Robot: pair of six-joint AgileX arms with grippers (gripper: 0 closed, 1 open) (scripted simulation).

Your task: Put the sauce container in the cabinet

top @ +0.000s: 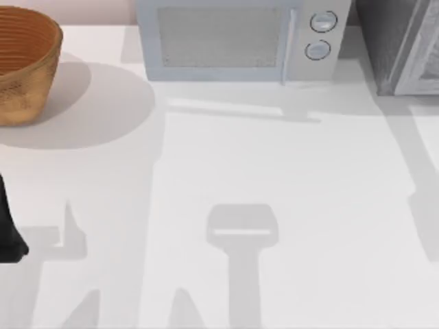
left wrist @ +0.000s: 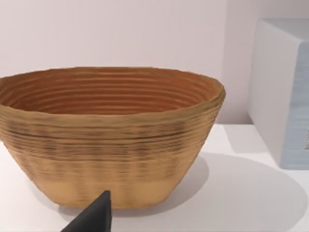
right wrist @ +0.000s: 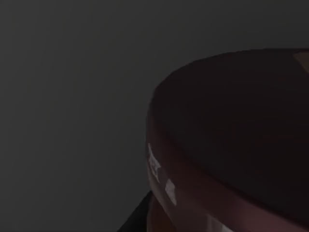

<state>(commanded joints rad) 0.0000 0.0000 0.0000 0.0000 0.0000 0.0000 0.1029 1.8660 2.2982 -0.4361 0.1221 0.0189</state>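
The cabinet [top: 401, 48] is the dark grey speckled box at the table's back right corner, and its pale framed door panel [top: 426, 65] stands at an angle. The sauce container shows close up at the right of the right wrist view. The right wrist view is dark. My left arm [top: 9, 229] is parked at the table's left edge, in front of a woven basket. A dark tip of my left gripper [left wrist: 94, 217] pokes in low in the left wrist view, short of the basket's wall and touching nothing.
A white microwave [top: 240, 38] with two round knobs stands at the back middle, just left of the cabinet. A large woven basket [top: 24, 62] [left wrist: 111, 135] sits at the back left. Arm shadows fall across the white tabletop [top: 288, 178].
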